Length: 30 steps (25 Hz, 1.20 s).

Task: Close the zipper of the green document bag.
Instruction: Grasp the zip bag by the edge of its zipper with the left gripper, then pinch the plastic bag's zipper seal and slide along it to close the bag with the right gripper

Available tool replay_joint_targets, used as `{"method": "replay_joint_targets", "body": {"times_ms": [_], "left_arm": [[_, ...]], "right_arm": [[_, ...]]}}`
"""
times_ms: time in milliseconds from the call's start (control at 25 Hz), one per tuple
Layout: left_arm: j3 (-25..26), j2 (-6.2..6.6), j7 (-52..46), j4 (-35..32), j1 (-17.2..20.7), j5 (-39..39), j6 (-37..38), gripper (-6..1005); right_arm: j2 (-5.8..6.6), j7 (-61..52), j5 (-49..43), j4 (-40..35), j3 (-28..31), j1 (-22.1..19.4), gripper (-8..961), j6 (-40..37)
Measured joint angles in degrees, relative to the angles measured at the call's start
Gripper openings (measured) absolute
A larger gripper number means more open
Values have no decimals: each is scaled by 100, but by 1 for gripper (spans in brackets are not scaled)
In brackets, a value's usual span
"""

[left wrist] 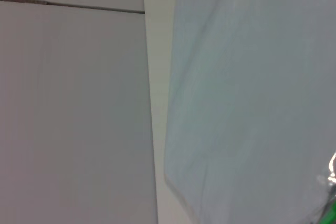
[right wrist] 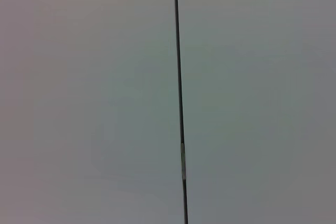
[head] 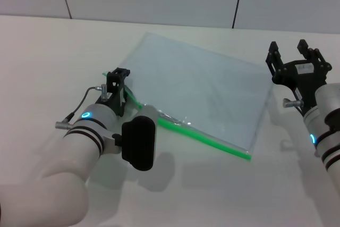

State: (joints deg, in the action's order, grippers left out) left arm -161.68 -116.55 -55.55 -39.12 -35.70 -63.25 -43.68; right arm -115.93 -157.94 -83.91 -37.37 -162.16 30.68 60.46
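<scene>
Head view: my left gripper is part open around the zipper at its left end; bag thin, floppy, slippery. Right gripper open.

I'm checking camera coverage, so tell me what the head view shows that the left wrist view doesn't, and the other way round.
Only the head view shows both arms: the left gripper at the near-left end of the zipper, and the right gripper raised with jaws open, off the bag's right edge. It also shows the green document bag whole on the table. Only the left wrist view shows the bag's plastic close up. Both show the bag, a bit of green zipper, the table and the wall.
</scene>
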Motion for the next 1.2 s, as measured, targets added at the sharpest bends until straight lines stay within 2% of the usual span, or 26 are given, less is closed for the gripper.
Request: {"method": "replay_joint_targets", "body": {"times_ms": [120, 440, 680, 960, 1200], "left_arm": [[1, -7, -3, 0, 2, -2, -28, 491], [5, -35, -33, -67, 13, -3, -203, 299], [8, -43, -170, -216, 19, -3, -789, 174], [6, -24, -871, -353, 35, -13, -967, 127], [40, 7, -1649, -369, 34, -341, -947, 79]], "right_arm": [[-6, 0, 2, -11, -15, 0, 623, 0], [3, 0, 6, -39, -228, 0, 620, 206], [-5, 0, 6, -64, -264, 22, 618, 216], [-9, 0, -35, -77, -264, 17, 616, 224], [3, -4, -692, -79, -264, -28, 614, 176]]}}
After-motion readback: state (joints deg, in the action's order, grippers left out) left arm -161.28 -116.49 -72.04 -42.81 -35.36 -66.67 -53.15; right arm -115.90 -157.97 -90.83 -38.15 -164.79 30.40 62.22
